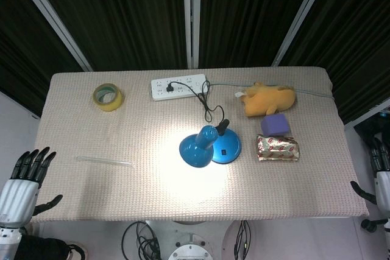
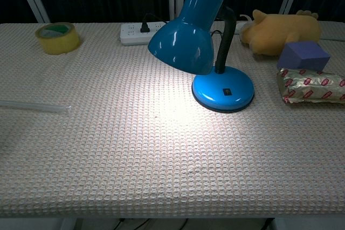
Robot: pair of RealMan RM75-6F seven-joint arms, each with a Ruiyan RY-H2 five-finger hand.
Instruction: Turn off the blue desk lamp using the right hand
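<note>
The blue desk lamp (image 1: 210,145) stands mid-table, lit, throwing a bright patch on the cloth in front of it. Its round base (image 2: 223,89) carries a small black switch (image 2: 227,91) on top; the shade (image 2: 186,39) leans toward the front left. My right hand (image 1: 379,168) hangs off the table's right edge, fingers apart, holding nothing, far from the lamp. My left hand (image 1: 27,178) sits off the left front corner, fingers spread and empty. Neither hand shows in the chest view.
A white power strip (image 1: 178,87) with the lamp's plug lies at the back. A yellow tape roll (image 1: 108,97) is back left, a clear tube (image 1: 103,161) front left. Right of the lamp: a yellow plush toy (image 1: 268,99), a purple block (image 1: 275,125), a foil packet (image 1: 278,148).
</note>
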